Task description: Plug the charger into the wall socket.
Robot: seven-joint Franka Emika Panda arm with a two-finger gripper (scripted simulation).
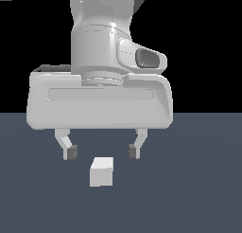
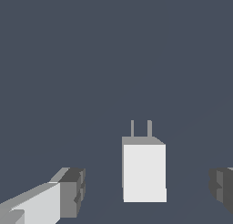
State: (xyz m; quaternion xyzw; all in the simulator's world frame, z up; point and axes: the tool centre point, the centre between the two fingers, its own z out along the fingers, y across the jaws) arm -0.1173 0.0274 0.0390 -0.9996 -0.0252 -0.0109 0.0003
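The charger (image 1: pixel 101 171) is a small white block lying on the dark blue-grey floor, in the lower middle of the exterior view. In the wrist view the charger (image 2: pixel 144 170) shows two thin grey prongs sticking out of one end. My gripper (image 1: pixel 103 152) hangs open just above it, with one fingertip on each side and nothing held. Its dark pads (image 2: pixel 73 191) flank the block without touching it. The wall socket is out of view.
The floor (image 1: pixel 198 189) is a flat dark blue-grey surface with a black background behind it. The arm's large white hand body (image 1: pixel 99 102) fills the upper half of the exterior view.
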